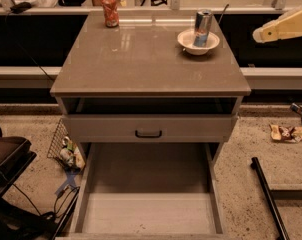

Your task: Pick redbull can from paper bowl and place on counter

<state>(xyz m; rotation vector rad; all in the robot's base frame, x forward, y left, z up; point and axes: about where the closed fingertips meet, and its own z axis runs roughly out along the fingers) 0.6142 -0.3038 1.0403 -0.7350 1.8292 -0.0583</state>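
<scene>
The redbull can [202, 27] stands upright in the paper bowl [187, 38], easy to grasp. Right of the bowl hovers the pincer [263, 33]; I cannot tell whether it is open.

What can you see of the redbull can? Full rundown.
The redbull can is slim and tall, looks like metal, silver and blue with a red mark low on its side and a silver top. It stands roughly upright inside the white paper bowl, base on the bowl's floor, near the back right corner of the counter. Only the bowl touches it. The gripper hangs off to the right, beyond the counter's edge, apart from the can.
</scene>
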